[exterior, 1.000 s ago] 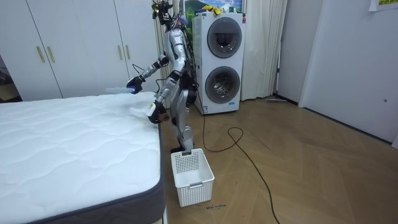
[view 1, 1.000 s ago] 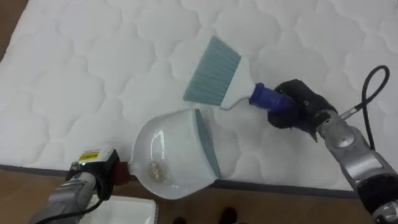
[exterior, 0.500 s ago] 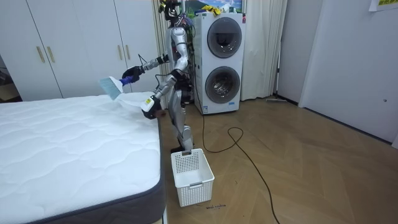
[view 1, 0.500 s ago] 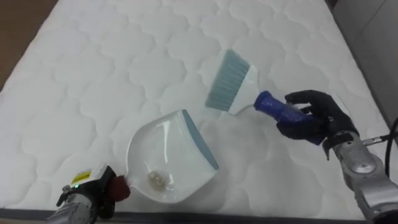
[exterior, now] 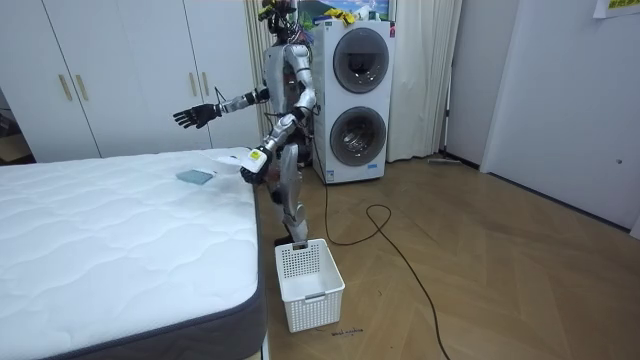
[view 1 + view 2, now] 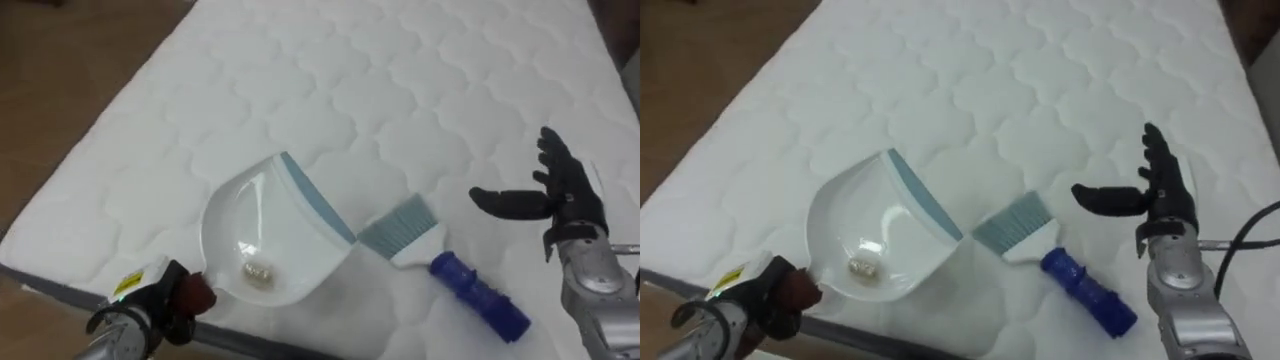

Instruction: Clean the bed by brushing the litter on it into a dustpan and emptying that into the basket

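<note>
A white dustpan (image 6: 262, 230) with a grey-blue lip hangs just above the near edge of the white mattress (image 6: 400, 70). Small bits of debris (image 6: 259, 270) lie in it. My left hand (image 6: 150, 312) at the lower left is shut on its red handle. A hand brush (image 6: 402, 230) with grey-blue bristles and a blue handle (image 6: 480, 296) lies flat on the mattress, right of the pan, bristles close to the pan's lip. My right hand (image 6: 552, 192) is open with fingers spread, held above the bed, right of the brush and apart from it. In the room view the right hand (image 5: 194, 117) is stretched out over the bed.
I stand at the bed's corner, with stacked washing machines (image 5: 358, 95) behind me. A white slatted basket (image 5: 308, 283) sits on the wooden floor beside the bed. White wardrobes (image 5: 120, 70) line the far wall. The mattress stretches wide beyond the brush.
My right hand opened and let go of the brush, which now lies on the mattress beside the dustpan. The right arm rose. The left hand kept hold of the dustpan.
</note>
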